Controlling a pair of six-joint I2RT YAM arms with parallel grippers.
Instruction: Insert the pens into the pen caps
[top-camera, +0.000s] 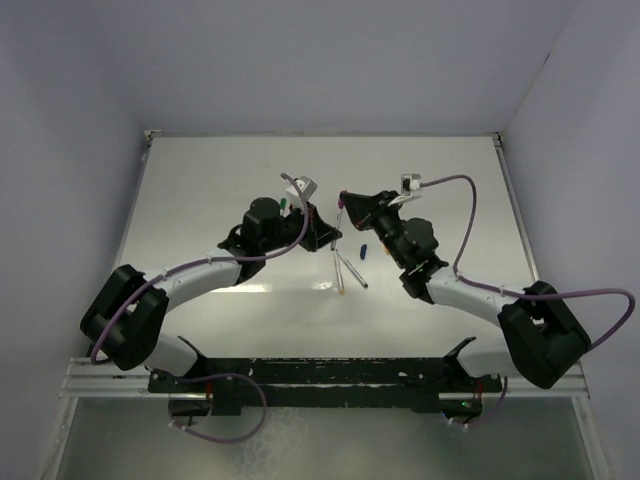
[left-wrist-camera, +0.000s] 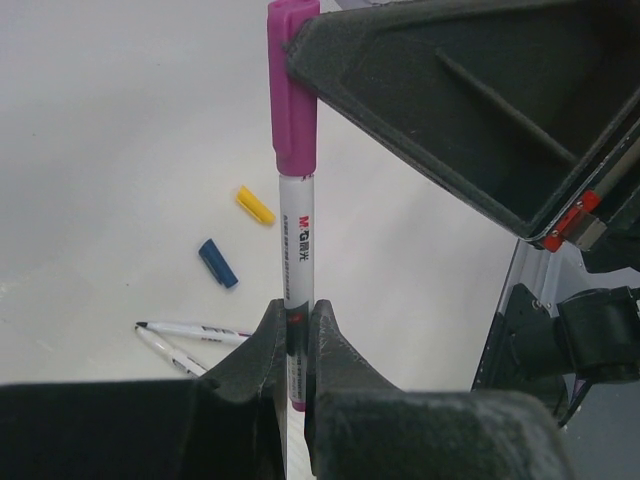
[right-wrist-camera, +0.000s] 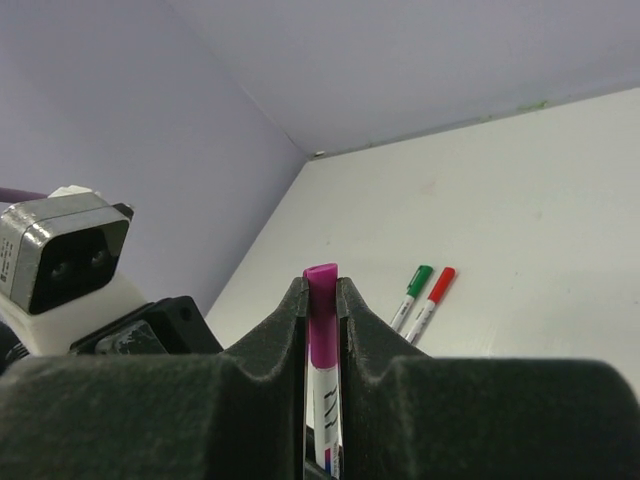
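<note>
A white pen (left-wrist-camera: 297, 250) with the purple cap (left-wrist-camera: 293, 100) seated on its end is held between both grippers above the table. My left gripper (left-wrist-camera: 297, 322) is shut on the pen's barrel. My right gripper (right-wrist-camera: 322, 300) is shut on the purple cap (right-wrist-camera: 321, 325). In the top view the grippers meet at mid-table, left (top-camera: 329, 237) and right (top-camera: 345, 202). Two uncapped pens (left-wrist-camera: 190, 330) lie on the table, with a yellow cap (left-wrist-camera: 255, 205) and a blue cap (left-wrist-camera: 218, 263) beside them. A green-capped pen (right-wrist-camera: 412, 293) and a red-capped pen (right-wrist-camera: 432, 297) lie side by side.
The white table (top-camera: 200, 200) is bounded by pale walls at the back and sides. The two loose pens (top-camera: 347, 270) and the blue cap (top-camera: 363, 250) lie just below the grippers. The black arm base rail (top-camera: 320, 380) runs along the near edge.
</note>
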